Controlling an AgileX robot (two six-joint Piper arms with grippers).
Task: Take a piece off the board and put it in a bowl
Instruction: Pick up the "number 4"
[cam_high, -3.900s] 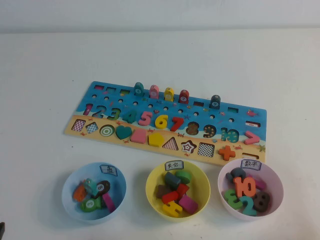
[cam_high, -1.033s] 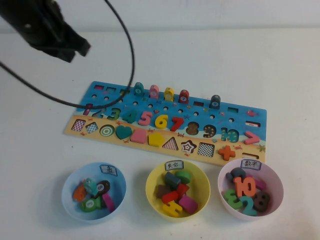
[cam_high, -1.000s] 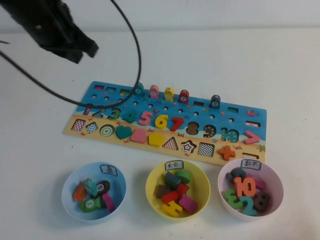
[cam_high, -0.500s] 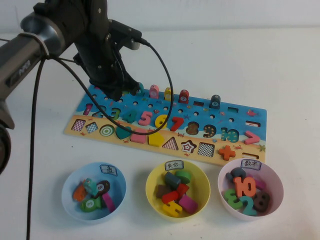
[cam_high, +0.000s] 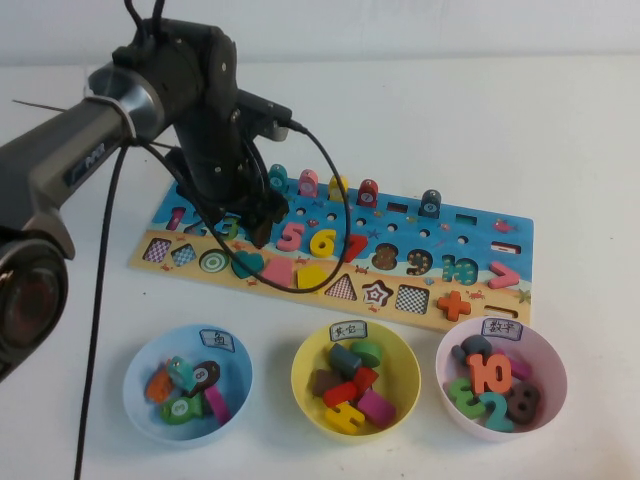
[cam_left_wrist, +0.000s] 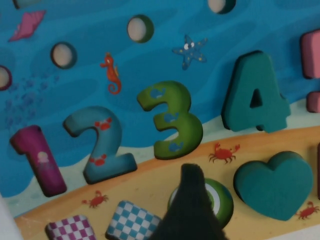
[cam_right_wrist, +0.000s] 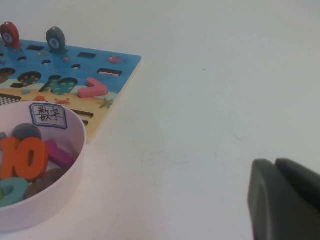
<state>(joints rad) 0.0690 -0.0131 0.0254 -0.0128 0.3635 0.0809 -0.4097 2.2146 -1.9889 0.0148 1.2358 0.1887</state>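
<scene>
Left gripper (cam_high: 250, 222) hangs low over the board (cam_high: 480, 232), above the green 3 (cam_left_wrist: 170, 120); its jaws are open. Teal 4 (cam_left_wrist: 255, 95) sits in its slot beside it. Pink bowl (cam_high: 548, 350) well apart. Right gripper (cam_right_wrist: 282, 200): fingers together, off-board.

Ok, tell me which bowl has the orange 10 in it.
The pink-lilac bowl, rightmost of the three, beside the yellow bowl; the light blue bowl is leftmost. Neither of those holds the orange 10. The left gripper hangs over the board.
</scene>
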